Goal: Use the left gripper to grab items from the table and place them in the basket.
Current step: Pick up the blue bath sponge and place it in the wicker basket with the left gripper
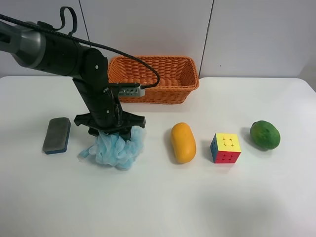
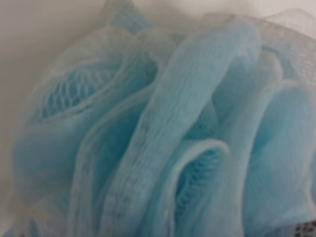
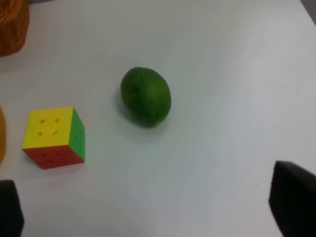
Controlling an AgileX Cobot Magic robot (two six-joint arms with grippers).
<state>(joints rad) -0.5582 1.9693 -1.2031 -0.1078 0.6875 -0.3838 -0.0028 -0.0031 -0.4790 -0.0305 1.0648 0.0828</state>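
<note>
My left gripper (image 1: 109,129) is down on top of the light-blue bath pouf (image 1: 116,148), its black fingers closed on it and their tips sunk in the mesh. The left wrist view is filled by the pouf (image 2: 163,128), and no fingers show there. The grey sponge (image 1: 56,135) lies just beside it on the white table (image 1: 173,197). The mango (image 1: 182,142), puzzle cube (image 1: 225,148) and green fruit (image 1: 264,135) lie in a row further along. The orange basket (image 1: 158,91) stands behind and is empty. My right gripper (image 3: 150,212) is open above the table near the cube (image 3: 53,137) and the green fruit (image 3: 146,96).
A cable runs from the left arm over the basket's rim. A corner of the basket (image 3: 12,24) shows in the right wrist view. A pale wall stands behind the table.
</note>
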